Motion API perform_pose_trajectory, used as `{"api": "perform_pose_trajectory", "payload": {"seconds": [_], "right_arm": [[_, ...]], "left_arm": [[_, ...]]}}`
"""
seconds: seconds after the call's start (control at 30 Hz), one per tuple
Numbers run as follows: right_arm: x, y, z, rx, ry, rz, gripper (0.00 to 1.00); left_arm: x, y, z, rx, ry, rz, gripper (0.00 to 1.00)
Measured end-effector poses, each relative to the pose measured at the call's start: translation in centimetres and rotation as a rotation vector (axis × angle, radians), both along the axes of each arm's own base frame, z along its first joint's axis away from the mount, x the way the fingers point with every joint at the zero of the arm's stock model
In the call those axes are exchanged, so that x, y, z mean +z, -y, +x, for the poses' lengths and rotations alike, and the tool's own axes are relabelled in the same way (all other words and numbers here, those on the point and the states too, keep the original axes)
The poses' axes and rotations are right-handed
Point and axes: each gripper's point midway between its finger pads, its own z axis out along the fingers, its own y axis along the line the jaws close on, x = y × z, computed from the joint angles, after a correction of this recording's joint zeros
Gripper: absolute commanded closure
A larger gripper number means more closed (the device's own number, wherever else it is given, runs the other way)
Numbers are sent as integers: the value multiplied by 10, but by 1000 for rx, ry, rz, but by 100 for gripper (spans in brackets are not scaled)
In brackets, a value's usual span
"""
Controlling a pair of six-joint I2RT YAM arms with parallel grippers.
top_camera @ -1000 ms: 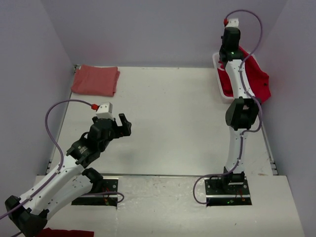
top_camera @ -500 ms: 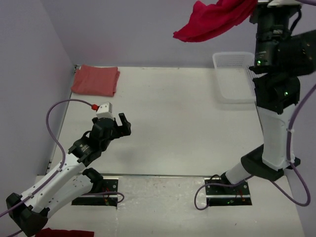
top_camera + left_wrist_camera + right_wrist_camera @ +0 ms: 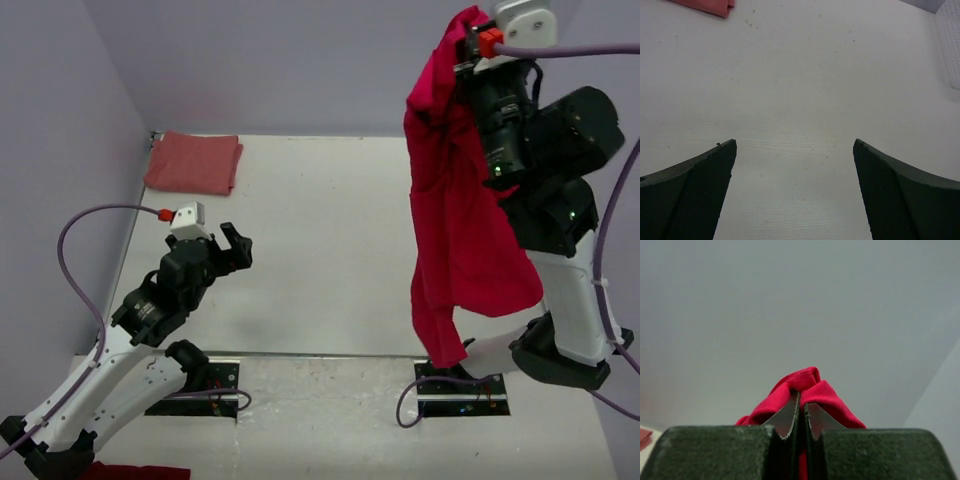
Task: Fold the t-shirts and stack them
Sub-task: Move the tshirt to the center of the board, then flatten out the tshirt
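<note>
- Right gripper [image 3: 801, 407]: fingers pressed together, pinching a bunched fold of the bright red shirt [image 3: 462, 220], which hangs full length below them.
- Left gripper [image 3: 236, 247]: fingers spread wide, the table [image 3: 340, 220] showing between them.
- Salmon shirt [image 3: 193, 162]: folded, lying flat at the table's far-left corner, well beyond the left fingers.

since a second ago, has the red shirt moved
Yes, the red shirt rose off the far right of the table and hangs from the right tool.
</note>
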Motion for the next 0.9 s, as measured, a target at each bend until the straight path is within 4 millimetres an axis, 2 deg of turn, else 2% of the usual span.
{"api": "perform_pose_trajectory", "payload": {"seconds": [0.03, 0.17, 0.2, 0.23, 0.27, 0.3, 0.33, 0.37, 0.4, 0.47, 0.53, 0.6, 0.63, 0.7, 0.8, 0.87, 0.9], "right_arm": [[-5, -7, 5, 13, -14, -9, 100], [-46, -78, 51, 160, -121, -65, 100], [-56, -94, 61, 196, -146, -74, 90], [-74, -118, 78, 234, -188, -85, 74], [-94, -141, 95, 270, -234, -94, 52], [-115, -166, 113, 306, -278, -100, 37], [-144, -190, 130, 340, -336, -119, 19], [-170, -208, 145, 357, -390, -135, 10], [-207, -226, 161, 365, -462, -159, 6], [-272, -238, 178, 328, -596, -217, 4], [-324, -227, 184, 256, -720, -272, 4], [-350, -196, 182, 169, -805, -270, 6], [-356, -171, 179, 119, -849, -245, 7], [-352, -111, 171, 26, -904, -118, 7], [-325, -12, 147, -124, -885, 126, 8], [-313, 30, 123, -192, -851, 261, 8], [-313, 35, 115, -200, -848, 302, 8]], "left_arm": [[2, -1, -1, 1, 3, -2, 2], [7, -6, -4, 12, 12, -2, 3], [8, -6, -5, 12, 10, 0, 3], [8, -7, -5, 12, 7, 2, 3], [8, -7, -6, 13, 5, 3, 3], [8, -8, -7, 13, 3, 5, 3], [9, -9, -8, 13, 3, 5, 4], [11, -9, -9, 14, 4, 4, 4], [13, -11, -10, 15, 5, 4, 3], [16, -12, -11, 17, 8, 3, 4], [16, -11, -11, 12, 6, 4, 5], [12, -6, -9, -7, -13, 17, 8], [8, -1, -6, -21, -27, 24, 10], [-3, 12, 1, -60, -63, 35, 18], [-27, 36, 14, -127, -137, 51, 24], [-48, 53, 23, -168, -199, 71, 25], [-58, 60, 26, -183, -230, 83, 25]]}}
